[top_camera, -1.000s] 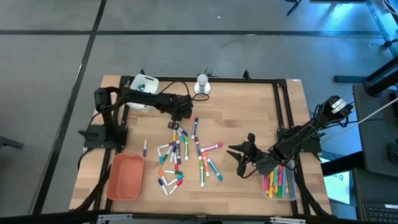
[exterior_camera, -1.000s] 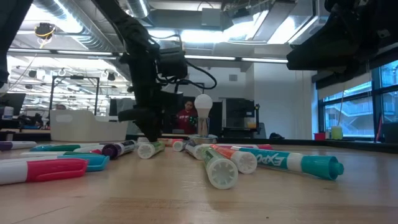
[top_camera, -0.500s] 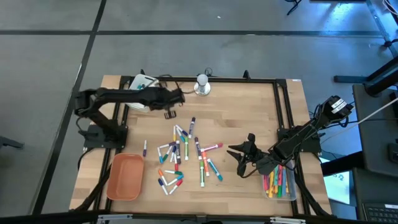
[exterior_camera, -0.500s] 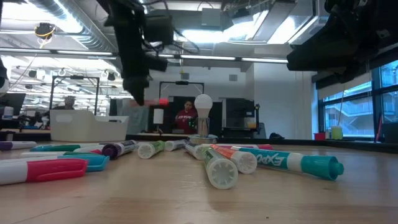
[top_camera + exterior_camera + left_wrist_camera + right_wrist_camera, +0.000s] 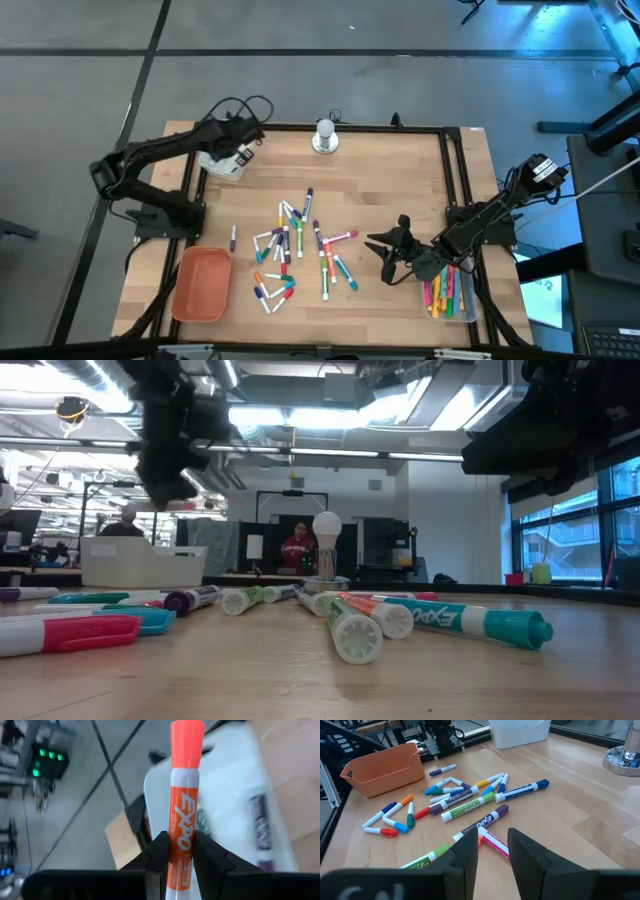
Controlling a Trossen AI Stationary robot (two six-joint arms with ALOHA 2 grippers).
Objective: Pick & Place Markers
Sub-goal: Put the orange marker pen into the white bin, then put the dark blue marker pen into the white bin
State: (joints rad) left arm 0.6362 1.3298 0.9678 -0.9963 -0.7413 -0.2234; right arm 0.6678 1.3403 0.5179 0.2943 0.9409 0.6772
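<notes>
My left gripper [image 5: 243,150] hangs above the white tray [image 5: 222,163] at the table's far left, shut on an orange marker [image 5: 182,815]. In the low view this gripper [image 5: 165,445] shows high up, above the tray [image 5: 140,563]. Many markers [image 5: 295,245] lie flat and scattered on the middle of the wooden table [image 5: 400,180]; the right wrist view shows the same heap of markers [image 5: 470,805]. My right gripper [image 5: 385,252] waits near the table's right side, open, its fingers [image 5: 465,852] spread above the table with nothing between them. My left gripper pinches the orange marker's barrel [image 5: 182,847] between its two fingers [image 5: 159,851], at the printed label. The marker lies along the fingers and sticks out past their tips, cap end [image 5: 187,732] foremost. It is lifted clear, above the white tray.
An orange tray [image 5: 203,285] stands at the near left. A clear tray [image 5: 445,295] holding several markers sits at the near right, beside the right arm. A white bulb-shaped thing on a round base [image 5: 325,135] stands at the far edge. A dark frame [image 5: 455,170] borders the table.
My left gripper has risen from the heap of markers with the orange marker and swung toward the table's far left corner, rolling its wrist on the way. It now hangs over the white tray. The marker has been lifted clear of the table.
</notes>
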